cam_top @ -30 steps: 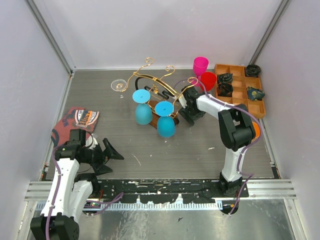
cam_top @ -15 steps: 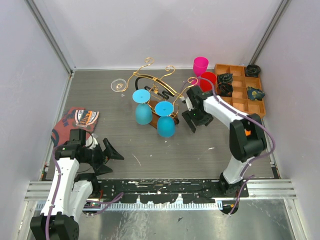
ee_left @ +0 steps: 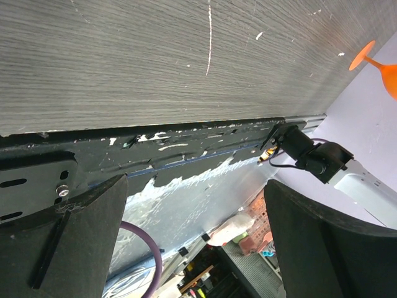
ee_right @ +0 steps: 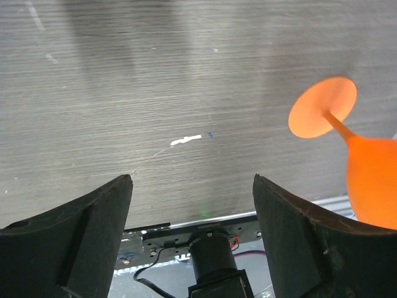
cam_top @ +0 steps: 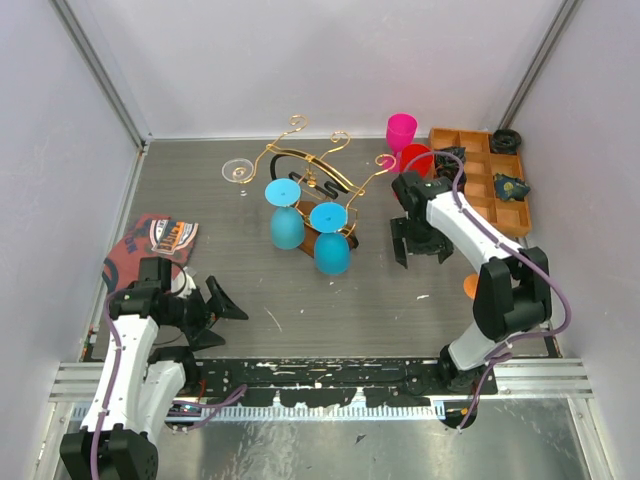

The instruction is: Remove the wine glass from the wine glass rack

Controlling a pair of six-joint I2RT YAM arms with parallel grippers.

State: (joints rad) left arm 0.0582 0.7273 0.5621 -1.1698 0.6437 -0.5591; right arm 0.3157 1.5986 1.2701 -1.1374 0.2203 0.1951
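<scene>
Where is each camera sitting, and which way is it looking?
Top external: above and behind the arms, looking down on the table, the wine glass rack, the left gripper and right gripper.
Left wrist: low on the left arm, facing across the table's near edge toward the right arm's base; its own fingers frame the view.
Right wrist: on the right arm, facing down at the table; its fingers show.
Shared: both wrist views show the orange wine glass.

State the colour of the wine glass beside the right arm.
The wine glass is orange; clearest in right wrist view.
</scene>
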